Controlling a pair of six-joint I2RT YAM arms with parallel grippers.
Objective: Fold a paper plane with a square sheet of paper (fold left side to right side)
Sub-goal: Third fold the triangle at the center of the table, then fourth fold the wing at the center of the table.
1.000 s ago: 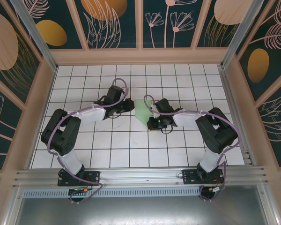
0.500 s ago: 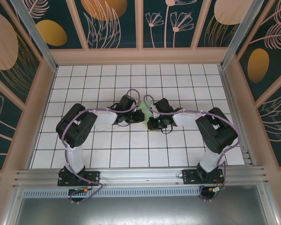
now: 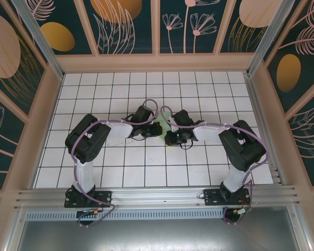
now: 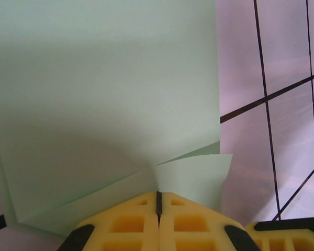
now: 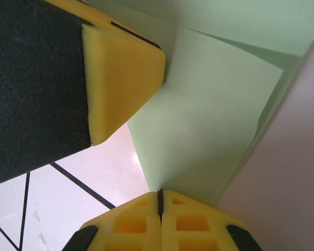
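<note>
1. Standing by the rig: the square sheet of paper (image 3: 160, 126) sits mid-table (image 3: 146, 172), sandwiched between the two claws, which are practically nose to nose. It's partly folded, with layers overlapping and a small flap sticking up.
2. The left gripper (image 4: 158, 196) has its yellow fingers pressed tight together, and the paper runs right into the seam, so I'd call that pinching the sheet.
3. Same deal with the right gripper (image 5: 159, 193): its fingers are closed with a green edge coming straight out of them. The left claw's pad looms just beside it in the right wrist view.
4. What could go wrong, imo: both claws hold one thin sheet very near each other. If either one tugs away, the paper tears or pops out of a pinch.
5. The fold could also drift if one grip slips, leaving a crooked crease with edges that don't match.
6. The claws are so close that a small sideways move could knock them together and crumple the sheet.
7. Head count: two arms, two grippers, one green sheet. That's the only paper I can spot.
</note>
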